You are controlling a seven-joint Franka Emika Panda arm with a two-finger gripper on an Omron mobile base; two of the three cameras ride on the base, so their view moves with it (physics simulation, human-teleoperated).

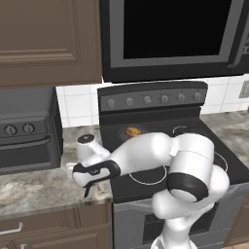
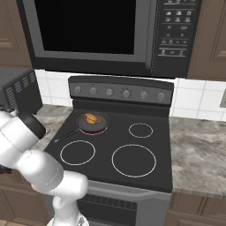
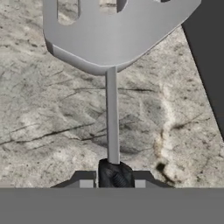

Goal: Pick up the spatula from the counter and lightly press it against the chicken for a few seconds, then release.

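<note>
grey-bladed spatula [image 3: 109, 39] is clamped at its dark handle by the gripper [image 3: 113, 183] over the stone counter [image 3: 43, 131], well apart from the chicken [image 2: 91, 118].

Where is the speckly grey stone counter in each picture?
Left base view: the speckled grey stone counter is mostly at lower left, beside the black stovetop.
Right base view: the counter lies on both sides of the stovetop, widest at right.
Hand view: the counter spreads across left and middle.
Shared landmark: the black stovetop, apparently the dark wedge at the hand view's upper right.
</note>
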